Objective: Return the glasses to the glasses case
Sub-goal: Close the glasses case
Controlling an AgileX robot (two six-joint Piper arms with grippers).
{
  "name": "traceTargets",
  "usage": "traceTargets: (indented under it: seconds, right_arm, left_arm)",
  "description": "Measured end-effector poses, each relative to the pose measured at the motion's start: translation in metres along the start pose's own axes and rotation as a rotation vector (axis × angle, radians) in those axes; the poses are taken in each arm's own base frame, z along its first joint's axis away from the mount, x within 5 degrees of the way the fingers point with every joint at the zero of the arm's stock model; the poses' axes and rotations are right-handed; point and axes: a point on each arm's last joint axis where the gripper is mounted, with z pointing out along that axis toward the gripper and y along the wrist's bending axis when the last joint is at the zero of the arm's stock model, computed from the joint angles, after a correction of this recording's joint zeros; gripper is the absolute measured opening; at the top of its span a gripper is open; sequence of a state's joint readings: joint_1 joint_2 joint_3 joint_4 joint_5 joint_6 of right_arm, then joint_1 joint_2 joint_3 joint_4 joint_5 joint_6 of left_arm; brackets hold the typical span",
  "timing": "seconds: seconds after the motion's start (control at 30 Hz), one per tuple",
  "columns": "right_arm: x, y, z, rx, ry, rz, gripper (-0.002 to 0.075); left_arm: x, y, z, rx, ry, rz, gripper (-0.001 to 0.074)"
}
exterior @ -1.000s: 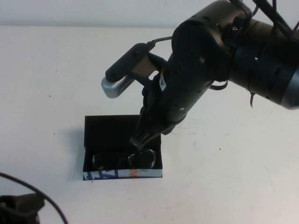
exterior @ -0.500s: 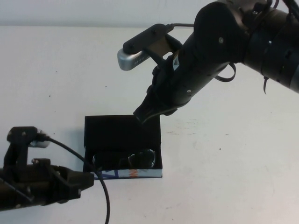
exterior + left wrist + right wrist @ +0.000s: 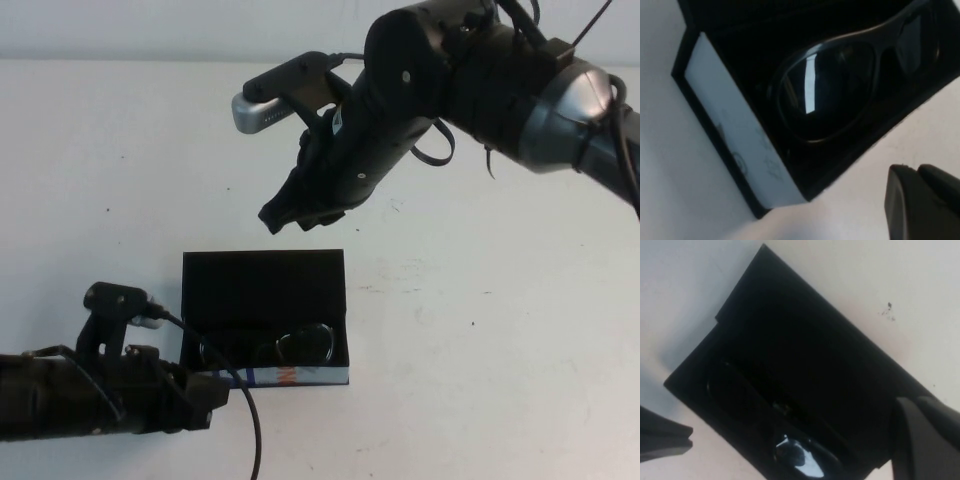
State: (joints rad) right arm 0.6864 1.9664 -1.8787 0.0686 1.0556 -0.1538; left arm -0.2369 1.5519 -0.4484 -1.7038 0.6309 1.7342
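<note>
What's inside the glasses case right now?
The glasses lie inside the open glasses case, along its front wall; their folded temples are hidden. The right gripper hangs above the lid, holding nothing; the left gripper sits by the case's front-left corner.

On the table (image 3: 480, 330), the glasses (image 3: 270, 347) lie inside the open glasses case (image 3: 262, 290), near its printed front edge. My right gripper (image 3: 285, 212) hangs above the case's far side, empty. My left gripper (image 3: 205, 395) sits low by the case's front left corner.
</note>
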Motion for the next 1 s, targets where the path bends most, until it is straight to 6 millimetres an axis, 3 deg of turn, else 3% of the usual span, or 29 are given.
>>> traceTargets:
  seconds: [0.53, 0.77, 1.0]
  right_arm:
    - [-0.022, -0.029, 0.055, -0.007, -0.011, 0.059, -0.0011]
    - [-0.023, -0.034, 0.083, -0.005, -0.038, 0.073, -0.0011]
    - [-0.025, -0.033, 0.098, -0.042, -0.053, 0.066, -0.0011]
  left_arm:
    - [0.0, 0.017, 0.023, -0.009, 0.064, 0.079, 0.0]
    - [-0.001, 0.018, 0.024, 0.002, 0.06, 0.085, 0.0]
    - [-0.001, 0.018, 0.025, 0.006, 0.058, 0.087, 0.0]
